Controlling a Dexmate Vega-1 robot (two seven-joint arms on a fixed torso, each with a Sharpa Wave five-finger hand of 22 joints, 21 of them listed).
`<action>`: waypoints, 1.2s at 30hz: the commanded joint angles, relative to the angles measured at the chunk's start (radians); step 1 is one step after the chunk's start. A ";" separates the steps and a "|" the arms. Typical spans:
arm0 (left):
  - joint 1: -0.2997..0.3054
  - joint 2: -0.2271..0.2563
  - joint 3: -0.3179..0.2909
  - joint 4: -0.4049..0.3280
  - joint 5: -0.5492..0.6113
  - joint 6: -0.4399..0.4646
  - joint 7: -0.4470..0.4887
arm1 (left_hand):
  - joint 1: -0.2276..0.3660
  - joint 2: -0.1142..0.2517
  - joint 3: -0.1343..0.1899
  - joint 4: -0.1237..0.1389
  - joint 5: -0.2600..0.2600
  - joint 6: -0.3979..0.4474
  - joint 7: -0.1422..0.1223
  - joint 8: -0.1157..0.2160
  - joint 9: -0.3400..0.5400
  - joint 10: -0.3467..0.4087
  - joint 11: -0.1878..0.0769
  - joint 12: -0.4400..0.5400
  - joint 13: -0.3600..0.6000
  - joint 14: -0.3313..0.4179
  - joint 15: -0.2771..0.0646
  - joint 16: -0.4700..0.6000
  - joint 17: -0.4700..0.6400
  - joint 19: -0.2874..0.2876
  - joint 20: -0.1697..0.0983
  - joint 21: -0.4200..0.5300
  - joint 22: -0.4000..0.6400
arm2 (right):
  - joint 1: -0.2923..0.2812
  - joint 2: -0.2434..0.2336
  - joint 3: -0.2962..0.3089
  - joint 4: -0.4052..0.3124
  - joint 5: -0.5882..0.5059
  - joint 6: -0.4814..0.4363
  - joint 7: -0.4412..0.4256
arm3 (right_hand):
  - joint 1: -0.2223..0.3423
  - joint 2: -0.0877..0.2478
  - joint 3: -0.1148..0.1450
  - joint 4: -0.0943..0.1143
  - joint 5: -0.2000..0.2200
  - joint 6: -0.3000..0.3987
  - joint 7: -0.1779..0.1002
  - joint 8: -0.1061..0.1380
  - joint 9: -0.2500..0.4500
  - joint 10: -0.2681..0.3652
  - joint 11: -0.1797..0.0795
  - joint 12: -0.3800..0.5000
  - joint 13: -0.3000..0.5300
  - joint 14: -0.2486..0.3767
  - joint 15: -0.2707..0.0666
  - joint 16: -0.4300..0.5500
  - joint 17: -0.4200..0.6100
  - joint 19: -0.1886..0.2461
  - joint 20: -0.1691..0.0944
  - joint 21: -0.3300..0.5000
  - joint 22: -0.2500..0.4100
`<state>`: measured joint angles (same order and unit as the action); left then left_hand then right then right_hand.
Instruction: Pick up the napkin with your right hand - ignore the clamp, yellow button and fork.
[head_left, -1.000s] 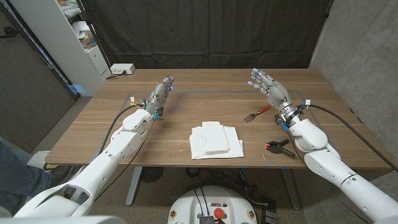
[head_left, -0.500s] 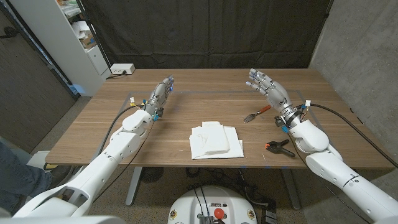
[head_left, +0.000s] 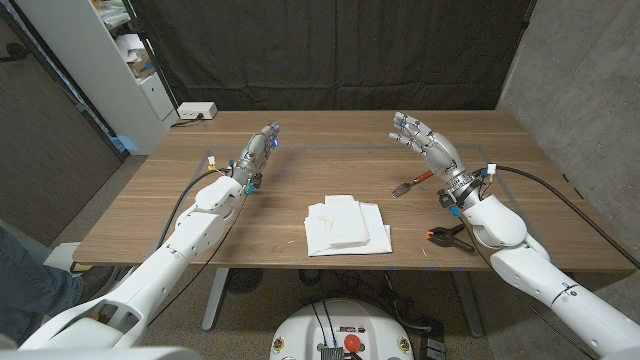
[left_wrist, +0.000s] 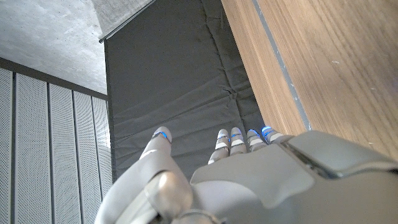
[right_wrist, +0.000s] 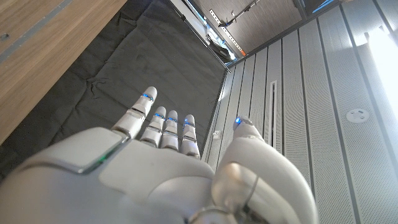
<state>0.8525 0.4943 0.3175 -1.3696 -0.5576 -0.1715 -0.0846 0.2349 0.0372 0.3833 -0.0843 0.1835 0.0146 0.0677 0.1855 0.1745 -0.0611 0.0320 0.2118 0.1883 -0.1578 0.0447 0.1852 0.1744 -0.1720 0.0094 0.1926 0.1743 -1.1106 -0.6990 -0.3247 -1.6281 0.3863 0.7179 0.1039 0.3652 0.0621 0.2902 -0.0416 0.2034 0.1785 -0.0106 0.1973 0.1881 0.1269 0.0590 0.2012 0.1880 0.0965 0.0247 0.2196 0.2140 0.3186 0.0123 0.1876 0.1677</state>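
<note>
Beside the fork (head_left: 411, 184), right hand (head_left: 424, 142) hovers empty, no writing legible.

White napkin (head_left: 346, 227) lies mid-table between two empty, open-fingered hands: left hand (head_left: 260, 146), right hand (head_left: 424, 140) near a fork (head_left: 410, 184).

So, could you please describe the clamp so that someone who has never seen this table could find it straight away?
Start at the wooden table and go to its near edge on the robot's right side. There, just in front of the right forearm and to the robot's right of the white napkin, lies the clamp. It is small and black with orange tips, unlike the slim orange-handled fork farther back.
</note>
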 joint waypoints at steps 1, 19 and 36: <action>-0.002 0.002 0.000 0.008 -0.003 -0.010 -0.015 | 0.002 0.011 0.004 -0.004 0.000 0.007 0.005 0.002 0.003 -0.002 0.001 -0.003 0.002 -0.003 -0.002 0.000 0.003 -0.041 0.003 0.004 0.005 | -0.015 -0.001 -0.010 -0.015 -0.083 0.035 -0.029 | 0.013 -0.001 0.003 -0.006 0.007 0.005 -0.007 0.001 0.004 0.001 -0.002 -0.001 0.005 -0.003 -0.005 -0.005 0.000 0.002 0.000 0.002 0.002; 0.025 0.000 0.006 -0.009 -0.001 0.001 0.008 | 0.002 0.013 0.002 -0.006 0.000 0.010 0.005 0.002 0.003 -0.003 -0.002 -0.003 0.003 -0.003 -0.003 0.000 0.003 -0.043 0.007 0.004 0.006 | -0.009 -0.007 0.005 -0.004 -0.264 0.092 -0.088 | 0.017 -0.002 0.004 -0.012 0.009 -0.001 -0.012 -0.001 0.004 -0.006 -0.005 -0.004 0.006 -0.003 -0.003 -0.006 -0.001 0.000 0.001 0.002 0.002; 0.029 0.005 0.019 -0.038 0.021 0.018 0.037 | 0.002 0.015 0.001 -0.009 0.000 0.014 0.004 0.003 0.003 0.000 -0.002 -0.002 0.003 -0.002 -0.003 0.000 0.004 -0.042 0.007 0.005 0.006 | -0.011 -0.014 0.046 -0.013 -0.547 0.146 -0.181 | 0.022 0.000 0.007 -0.018 0.011 -0.022 -0.018 -0.008 0.004 -0.021 -0.011 -0.010 0.006 -0.012 -0.007 -0.011 -0.002 -0.008 -0.002 -0.001 0.002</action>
<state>0.8785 0.5028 0.3289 -1.3999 -0.5460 -0.1558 -0.0621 0.2388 0.0411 0.3801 -0.0874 0.1836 0.0234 0.0696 0.1855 0.1746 -0.0612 0.0321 0.2118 0.1883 -0.1578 0.0447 0.1852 0.1743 -0.1720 0.0093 0.1926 0.1743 -1.1208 -0.7032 -0.3050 -1.6253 0.0172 0.8369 -0.0236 0.3784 0.0622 0.2942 -0.0539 0.2075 0.1639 -0.0321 0.1905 0.1880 0.1156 0.0479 0.1951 0.1880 0.0911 0.0193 0.2128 0.2091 0.3187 0.0125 0.1876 0.1679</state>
